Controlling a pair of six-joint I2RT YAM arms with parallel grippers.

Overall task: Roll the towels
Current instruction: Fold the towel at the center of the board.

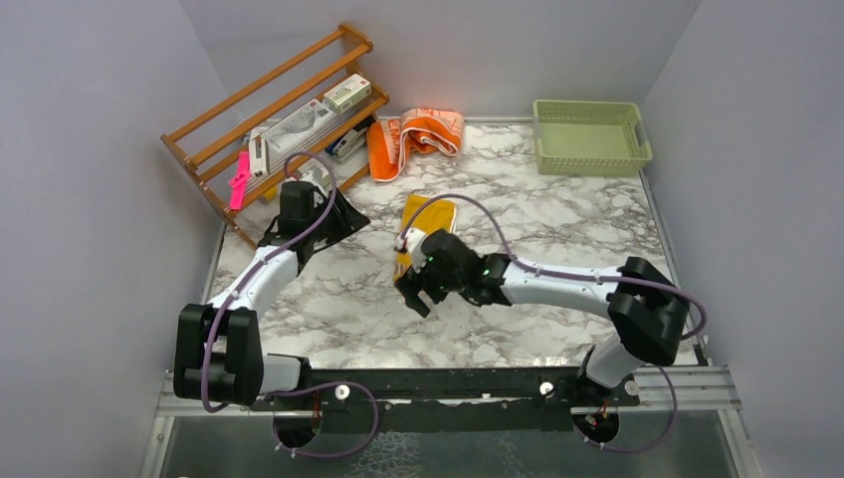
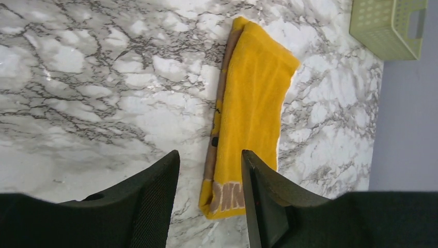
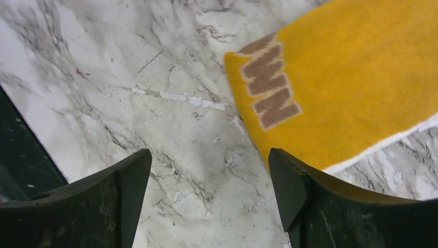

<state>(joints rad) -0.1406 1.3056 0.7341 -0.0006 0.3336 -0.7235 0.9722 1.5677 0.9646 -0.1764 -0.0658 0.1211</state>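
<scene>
The mustard-yellow towel lies flat on the marble table, folded into a long narrow strip with a brown-lettered end. The orange and peach towel sits crumpled at the back beside the rack. My left gripper hovers left of the yellow towel, open and holding nothing; in its wrist view the strip's lettered end shows in the gap of the gripper. My right gripper is at the towel's near end, open over bare marble, with the towel just past its right finger.
A wooden rack with boxes and a pink item stands at the back left, close behind my left wrist. A pale green basket sits at the back right. Grey walls enclose the table on three sides.
</scene>
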